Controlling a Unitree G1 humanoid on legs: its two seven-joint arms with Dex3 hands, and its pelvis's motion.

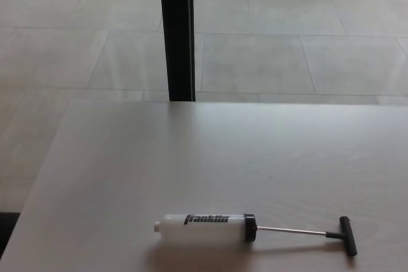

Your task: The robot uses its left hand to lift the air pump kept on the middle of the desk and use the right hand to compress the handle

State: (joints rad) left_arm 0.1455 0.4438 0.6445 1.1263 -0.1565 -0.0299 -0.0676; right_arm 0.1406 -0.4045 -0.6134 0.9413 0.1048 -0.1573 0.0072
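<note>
An air pump [204, 227] lies on its side on the pale desk [210, 157], near the front edge. Its white barrel carries black lettering and ends in a black collar [250, 227]. A thin metal rod [290, 230] runs out to the right, fully extended, and ends in a black T-handle [347, 236]. The barrel's nozzle end points left. Neither of my hands shows in the head view.
A black vertical post [176, 30] stands behind the desk's far edge, left of centre. Pale tiled floor [287, 30] lies beyond and to the left of the desk. The desk's left edge runs diagonally from the far left corner toward the bottom left.
</note>
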